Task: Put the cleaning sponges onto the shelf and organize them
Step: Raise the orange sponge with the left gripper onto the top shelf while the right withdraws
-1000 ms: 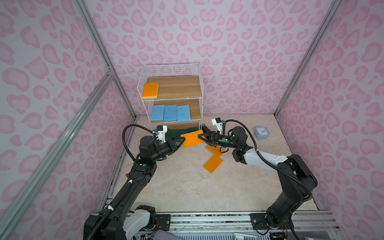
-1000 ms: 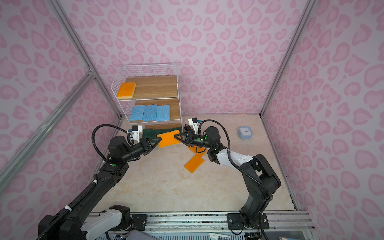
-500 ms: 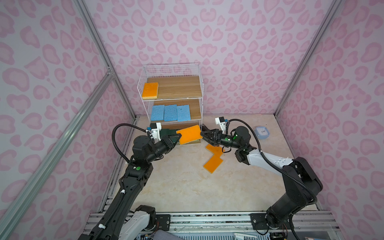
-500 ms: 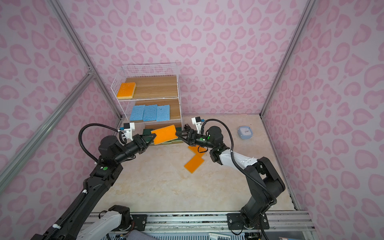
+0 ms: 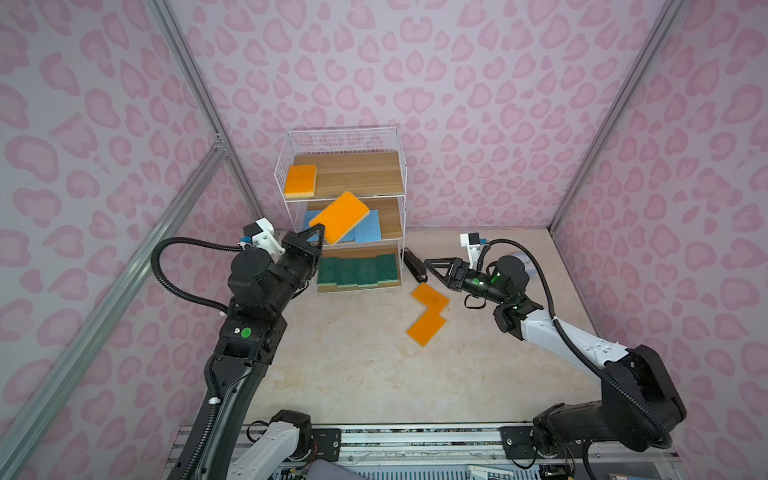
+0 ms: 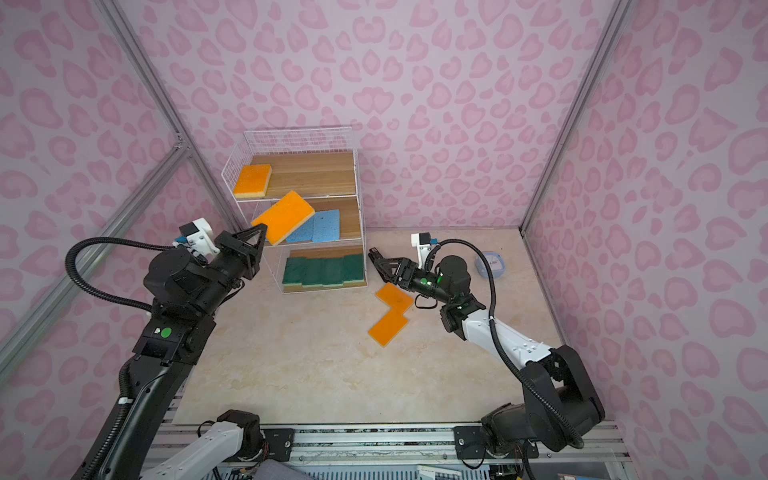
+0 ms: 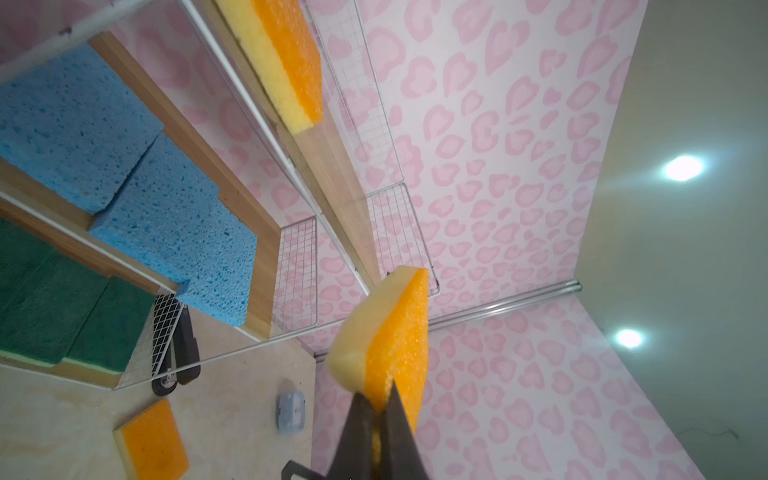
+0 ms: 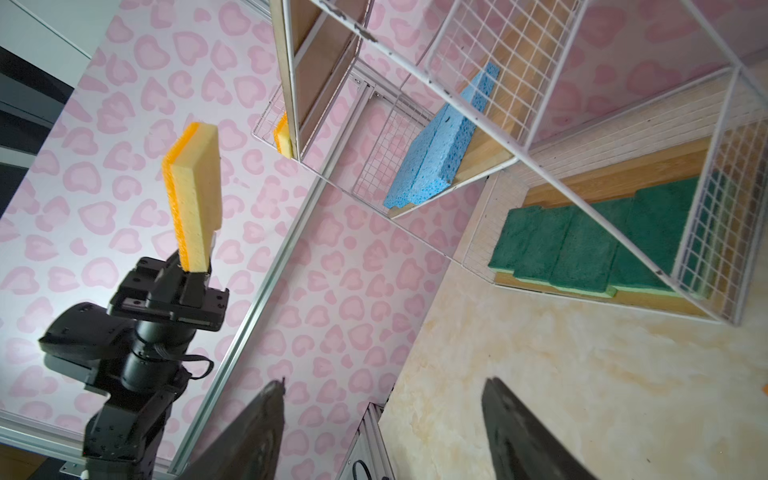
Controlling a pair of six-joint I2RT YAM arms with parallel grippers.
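Presently the shelf (image 5: 361, 174) stands against the back wall and is sorted by colour, one tier each. Four green sponges (image 5: 357, 270) lie overlapping on the bottom board. The blue sponges (image 5: 368, 226) lie on the middle board, and a single orange sponge (image 5: 300, 180) lies at the left of the top board. Judged from this sorting, the top tier is meant for orange.

The left gripper (image 5: 319, 229) is clamped on a second orange sponge (image 5: 340, 216), which is raised and tilted in front of the middle tier, not yet on any board. Two more orange sponges (image 5: 430, 297) lie touching on the floor, just beside the right gripper (image 5: 434, 272).

The left wrist view shows the jaws pinching only one end of the sponge, a thin hold. The right wrist view shows the sponge's yellow underside. It also shows the right gripper's own jaws spread wide with nothing between them.

A black stapler (image 5: 414, 266) lies by the shelf's right side. A small pale-blue case (image 6: 492, 264) sits near the right wall.
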